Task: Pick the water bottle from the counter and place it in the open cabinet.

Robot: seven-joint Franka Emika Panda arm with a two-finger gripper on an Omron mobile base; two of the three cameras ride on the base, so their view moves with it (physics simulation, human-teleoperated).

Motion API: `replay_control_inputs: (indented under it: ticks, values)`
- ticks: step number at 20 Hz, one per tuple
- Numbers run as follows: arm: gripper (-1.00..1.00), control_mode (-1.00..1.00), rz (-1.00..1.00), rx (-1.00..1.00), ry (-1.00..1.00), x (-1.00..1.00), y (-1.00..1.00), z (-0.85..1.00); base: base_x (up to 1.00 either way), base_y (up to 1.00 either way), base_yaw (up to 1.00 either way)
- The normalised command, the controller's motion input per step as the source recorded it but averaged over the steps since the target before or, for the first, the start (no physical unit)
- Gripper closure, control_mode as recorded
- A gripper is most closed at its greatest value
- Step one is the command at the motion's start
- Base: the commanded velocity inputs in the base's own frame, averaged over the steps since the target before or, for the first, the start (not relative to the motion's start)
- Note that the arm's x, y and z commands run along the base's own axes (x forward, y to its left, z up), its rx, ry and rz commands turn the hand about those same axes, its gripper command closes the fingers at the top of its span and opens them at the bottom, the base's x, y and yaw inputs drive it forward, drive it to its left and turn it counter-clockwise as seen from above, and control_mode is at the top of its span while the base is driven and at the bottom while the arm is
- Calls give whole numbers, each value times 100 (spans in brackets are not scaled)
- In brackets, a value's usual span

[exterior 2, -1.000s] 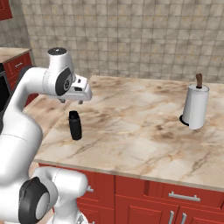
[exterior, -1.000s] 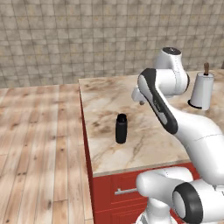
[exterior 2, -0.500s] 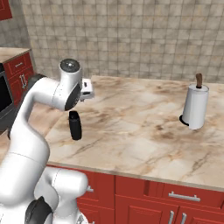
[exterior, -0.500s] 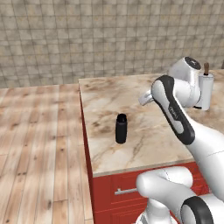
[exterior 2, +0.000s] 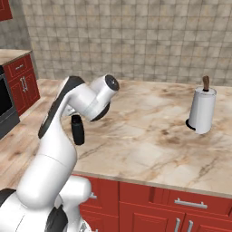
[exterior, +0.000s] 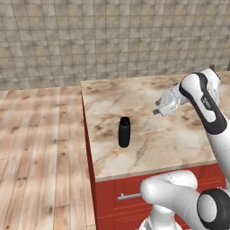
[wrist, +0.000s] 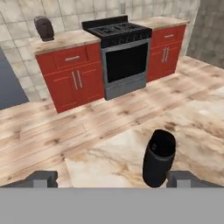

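Arm bent over the table point(exterior: 152, 134), elbow high at right of the left base view, wrist angled toward frame centre. Pincer point(wrist: 109, 178) sits at the bottom edge of the hand view: the two tips spread wide, nothing between them. Water bottle point(wrist: 158, 158) is just ahead of them, lower centre-right in that frame, closer to the right tip, not touching. Bottle is matte black, upright, with a narrower cap; it stands near the table's left edge in the left base view point(exterior: 124, 132). Right base view has the bottle point(exterior 2: 78, 129) just right of the forearm, and a paper-towel roll point(exterior 2: 202, 110) at right. Hand view adds far background: stove point(wrist: 120, 54), red cabinets point(wrist: 72, 76), toaster point(wrist: 44, 28) at upper left.
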Motion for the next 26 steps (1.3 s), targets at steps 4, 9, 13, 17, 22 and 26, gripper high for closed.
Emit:
replay_control_inputs:
  ticks: [4, 9, 13, 17, 22, 26]
  values:
    - [-100, -100, 48, 11, 0, 11, -3, -2, 0, 0, 0]
    - [-100, -100, 33, 5, 0, 28, 0, -19, 0, 0, 0]
    - [-100, -100, 21, 0, -1, 22, 0, -54, 0, 0, 0]
    - [-100, -100, 15, 0, -1, 14, 0, -56, 0, 0, 0]
    - [-100, -100, 3, 0, 0, 10, 5, -26, 0, 0, 0]
    - [-100, -100, 0, 0, 0, 10, 2, -3, 0, 0, 0]
